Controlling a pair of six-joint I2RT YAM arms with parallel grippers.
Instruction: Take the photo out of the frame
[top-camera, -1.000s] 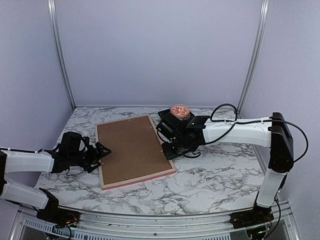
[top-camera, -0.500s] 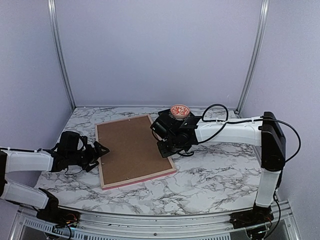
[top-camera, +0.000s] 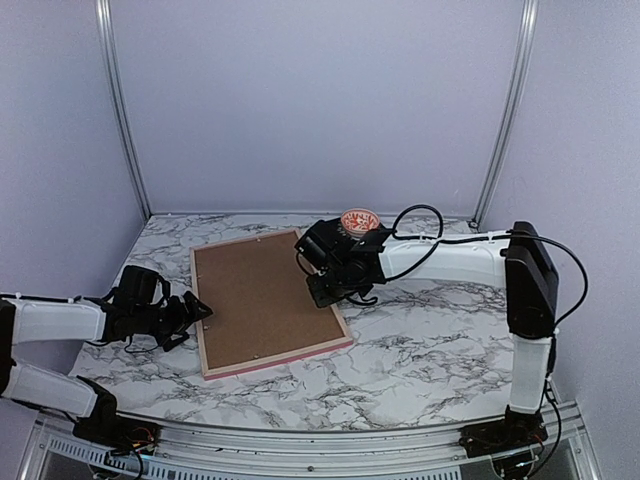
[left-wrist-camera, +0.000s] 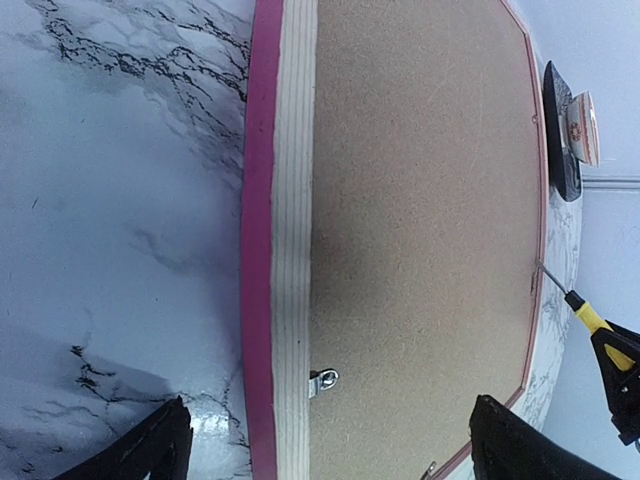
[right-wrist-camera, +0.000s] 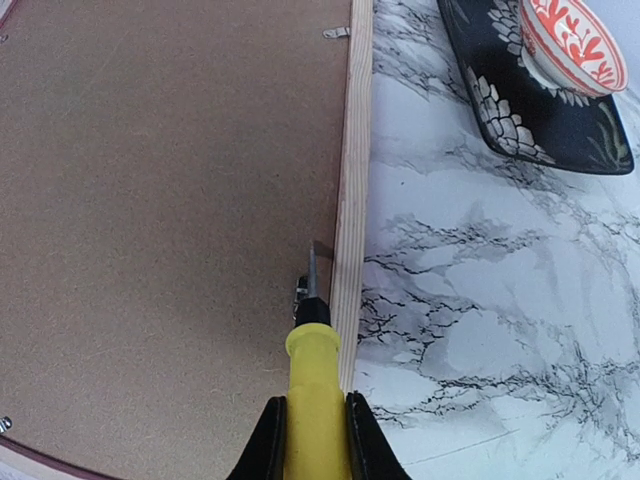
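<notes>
Currently, right end effector (right-wrist-camera: 318, 440) clamps a yellow screwdriver (right-wrist-camera: 315, 370) — tip at the frame (right-wrist-camera: 352, 150) — left end effector (left-wrist-camera: 330, 445) spread wide.

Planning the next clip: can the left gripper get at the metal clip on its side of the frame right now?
Probably yes. The left gripper is open and faces the frame; the metal clip on its rim lies just ahead, with nothing in between.
</notes>
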